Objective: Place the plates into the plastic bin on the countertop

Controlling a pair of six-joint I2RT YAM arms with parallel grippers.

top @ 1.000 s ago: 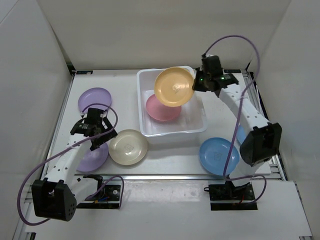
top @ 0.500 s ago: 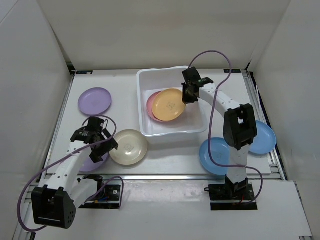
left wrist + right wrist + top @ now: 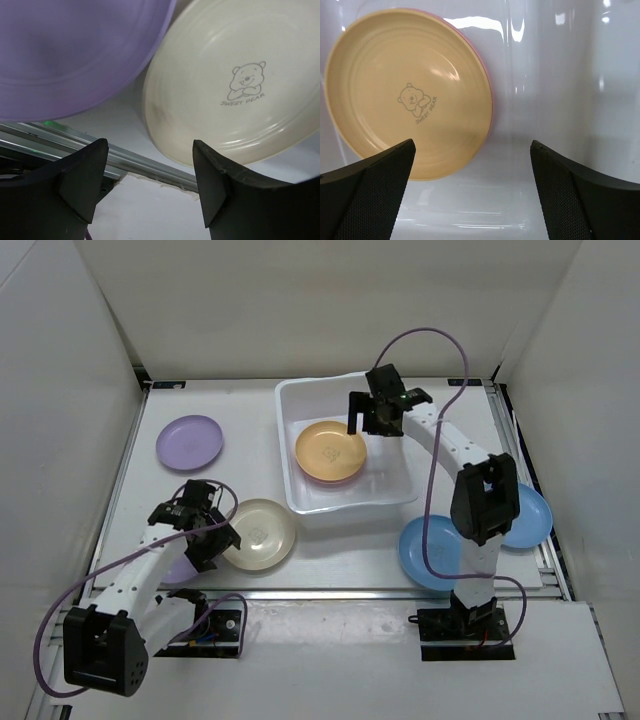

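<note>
The yellow-orange plate point(image 3: 330, 449) now lies flat inside the plastic bin point(image 3: 300, 502), resting on the pink plate point(image 3: 488, 80), whose rim shows as a thin crescent along its edge. A second ago it hung tilted above the bin in the right gripper point(image 3: 471, 145), and half a second ago it was still being lowered. That gripper has since let go: its jaws stand wide apart and empty well above the bin floor, right of the stack. By my reckoning this plate is delivered and two plates are in. Five remain on the countertop point(image 3: 250, 430): the cream plate point(image 3: 258, 533) near the bin's left corner, the near purple plate point(image 3: 75, 50) just beside it, the far purple plate point(image 3: 189, 440) well to the left, and two blue plates point(image 3: 430, 552) at the near right. The left gripper point(image 3: 150, 145) has drifted nearer. It hovers open and holding nothing over the gap between the cream and near purple plates, by the metal rail point(image 3: 145, 167), so one of those two looks the likely next pick.
</note>
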